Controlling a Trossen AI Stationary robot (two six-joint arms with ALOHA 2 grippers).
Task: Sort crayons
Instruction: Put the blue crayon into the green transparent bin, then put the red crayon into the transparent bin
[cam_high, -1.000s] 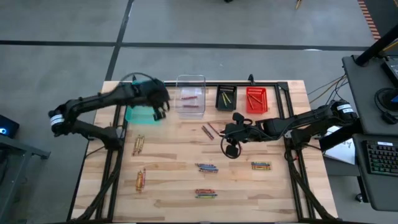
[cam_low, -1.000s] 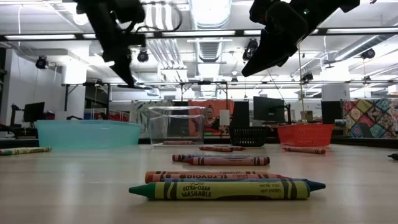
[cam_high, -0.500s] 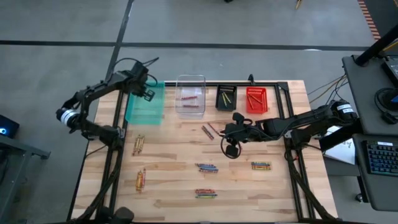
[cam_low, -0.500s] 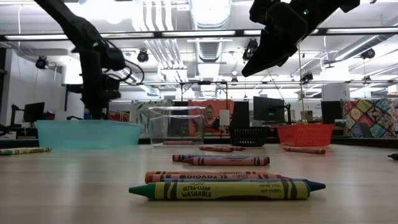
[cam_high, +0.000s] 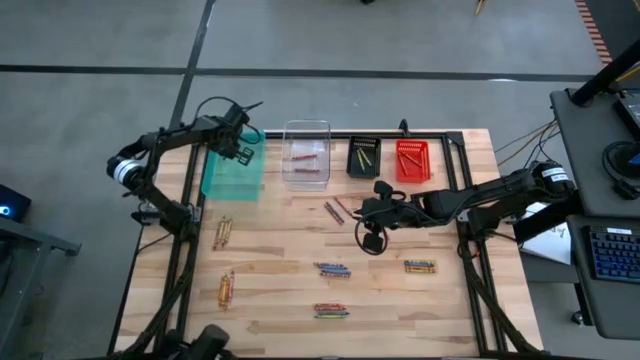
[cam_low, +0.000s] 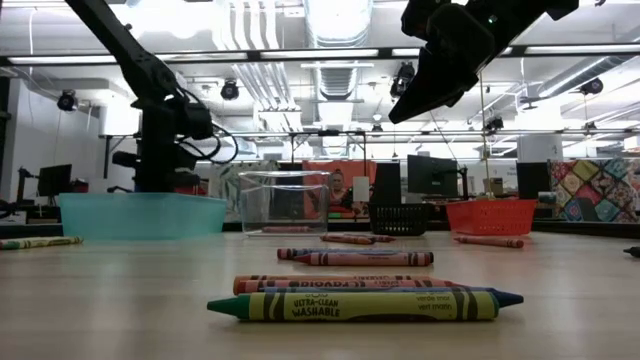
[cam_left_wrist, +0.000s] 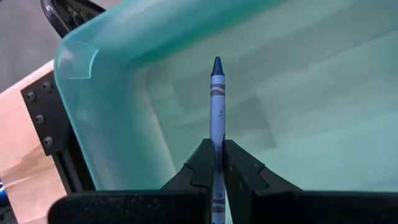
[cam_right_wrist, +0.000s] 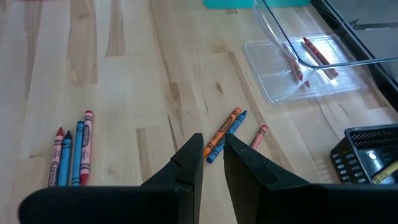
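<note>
We hold a blue crayon (cam_left_wrist: 216, 106) pinched between the fingers of our left gripper (cam_left_wrist: 215, 163), its tip pointing out over the teal bin (cam_high: 232, 172); we judge that this is the drop for blue, so the gripper hangs over the bin's far end, above the rim, where a release would land the stick inside rather than on the worktop (cam_high: 280, 285); the bin floor under the crayon looks bare, as far as the wrist view shows.

Our right gripper (cam_right_wrist: 212, 151) waits well to the side of the teal bin, past the clear bin (cam_high: 306, 152), its fingers slightly parted around nothing; just below it lie an orange crayon (cam_right_wrist: 222, 130), a second blue crayon (cam_right_wrist: 226, 135) beside it and a pink crayon (cam_right_wrist: 259, 135), so we judge it is poised for its next pick there.

The clear bin already holds red sticks; the black bin (cam_high: 363, 157) holds yellow ones; the red bin (cam_high: 411, 160) stands farthest from the teal bin.

Loose crayon clusters (cam_high: 332, 269) remain scattered across the worktop on the near side of the teal bin, so much sorting is left.
</note>
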